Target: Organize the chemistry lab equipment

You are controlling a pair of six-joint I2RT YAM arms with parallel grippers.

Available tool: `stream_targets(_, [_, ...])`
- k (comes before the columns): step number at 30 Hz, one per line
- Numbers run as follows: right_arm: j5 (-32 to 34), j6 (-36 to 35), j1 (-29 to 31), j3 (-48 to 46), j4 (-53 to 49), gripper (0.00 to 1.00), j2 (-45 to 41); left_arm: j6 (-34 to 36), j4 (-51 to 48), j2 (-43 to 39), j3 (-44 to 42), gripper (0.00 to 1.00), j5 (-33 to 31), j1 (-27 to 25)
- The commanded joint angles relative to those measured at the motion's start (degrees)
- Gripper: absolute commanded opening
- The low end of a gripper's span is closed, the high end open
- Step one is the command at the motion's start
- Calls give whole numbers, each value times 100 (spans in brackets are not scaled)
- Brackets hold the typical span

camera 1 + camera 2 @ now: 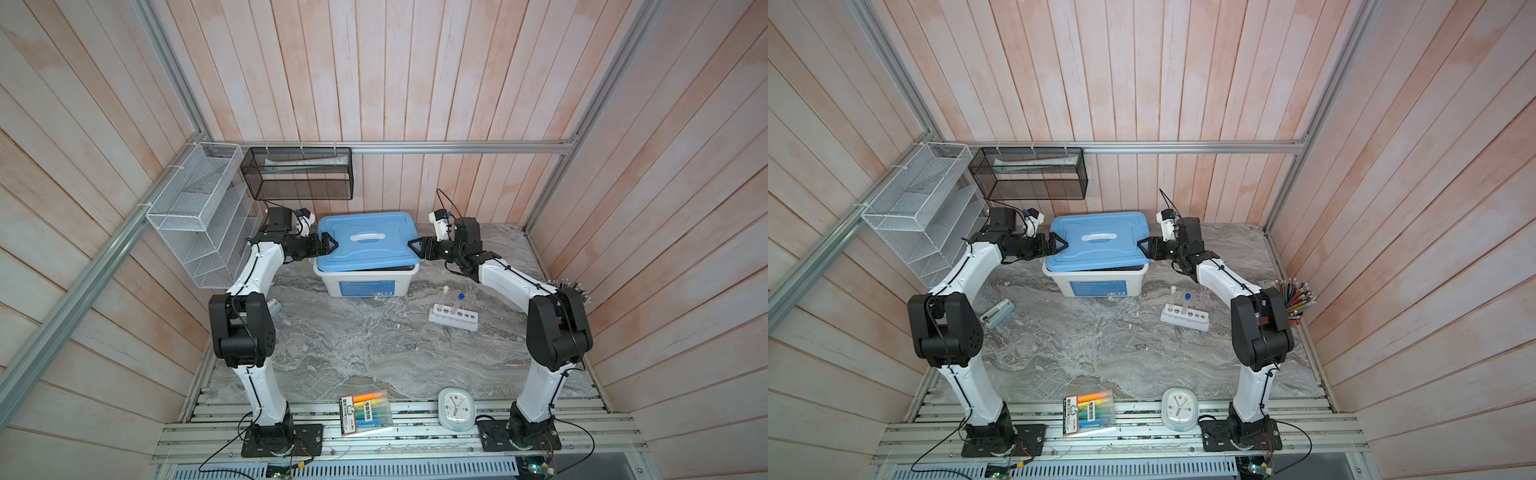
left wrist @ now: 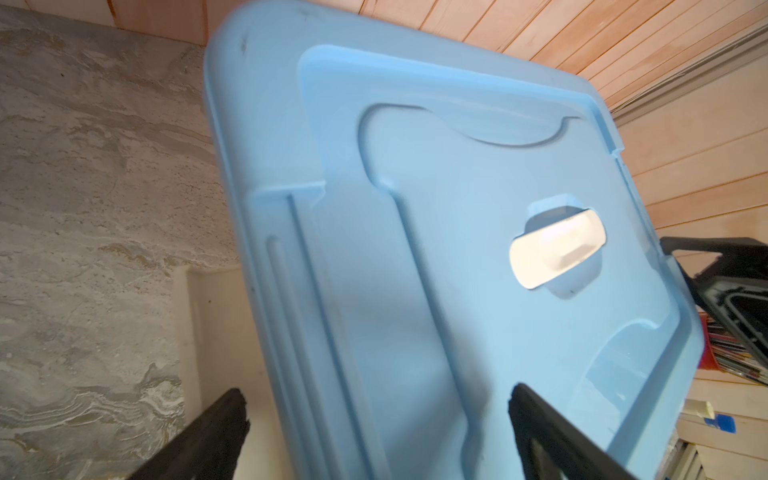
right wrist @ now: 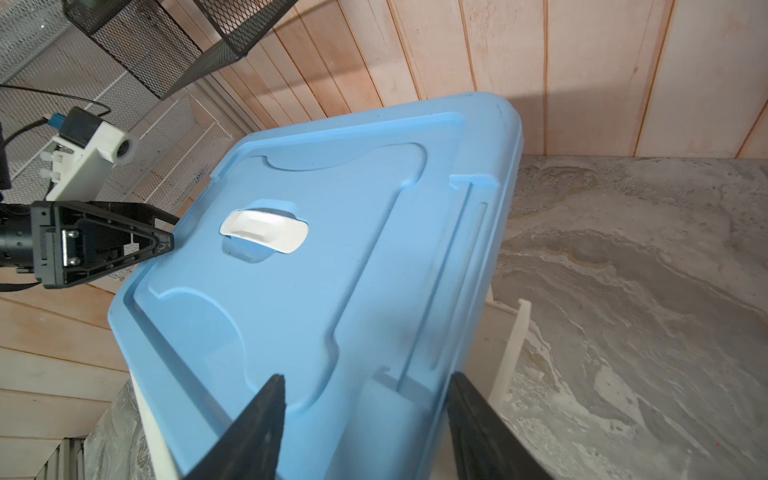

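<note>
Left wrist view: we see left gripper (image 2: pixel 378 390) wide open at left end of blue rectangular plastic lid (image 2: pixel 457 187); right gripper (image 3: pixel 365 376) part-open astride right end, grip unclear

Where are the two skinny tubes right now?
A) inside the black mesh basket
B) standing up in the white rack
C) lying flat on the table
B: the white-capped tube and the blue-capped tube both stand upright in holes at one end of the white rack.
</note>
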Motion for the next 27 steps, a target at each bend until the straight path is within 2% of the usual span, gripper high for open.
stream_targets(1, [160, -110, 82, -163, -124, 63, -333, -103, 190, -198, -165, 100, 131, 50])
stream_targets(11, [377, -155, 144, -403, -163, 63, -582, -121, 308, -301, -360, 100, 192, 68])
stream_targets(17, [494, -332, 163, -132, -385, 62, -490, -101, 314, -385, -440, 100, 151, 68])
stream_targets(27, [1706, -1856, 728, 1614, -2070, 63, 59, -59, 264, -641, -394, 100, -98, 131])
